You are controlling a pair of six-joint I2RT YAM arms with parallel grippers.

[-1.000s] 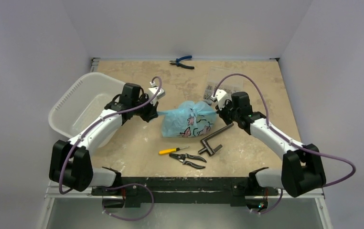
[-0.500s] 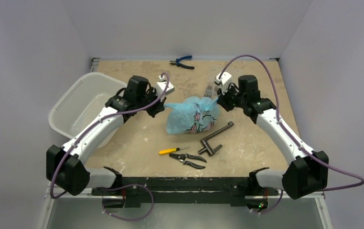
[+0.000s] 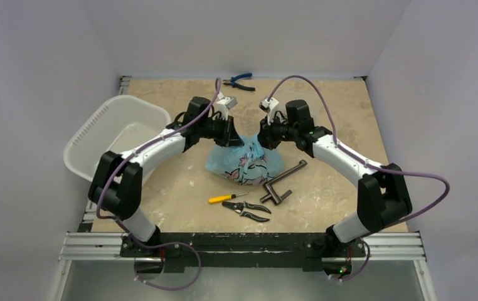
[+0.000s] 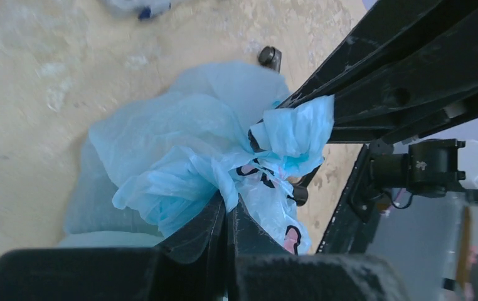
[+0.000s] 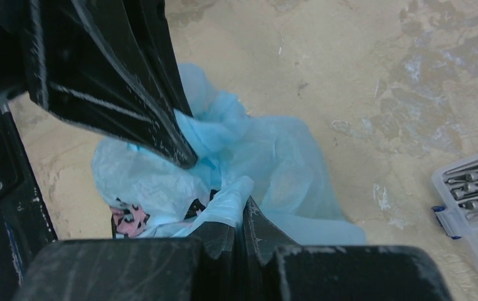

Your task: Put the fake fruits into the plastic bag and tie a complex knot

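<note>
— Where's the plastic bag (image 3: 247, 166)?
— In the middle of the bench (image 3: 330, 119), bulging. I've got my left end effector (image 3: 231, 134) pinching one blue flap at its neck, and my right end effector (image 3: 264, 135) pinching the other, close together.

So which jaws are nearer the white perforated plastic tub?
Left. The left jaws grip the light-blue plastic bag on the tub side; the right jaws grip its far side.
</note>
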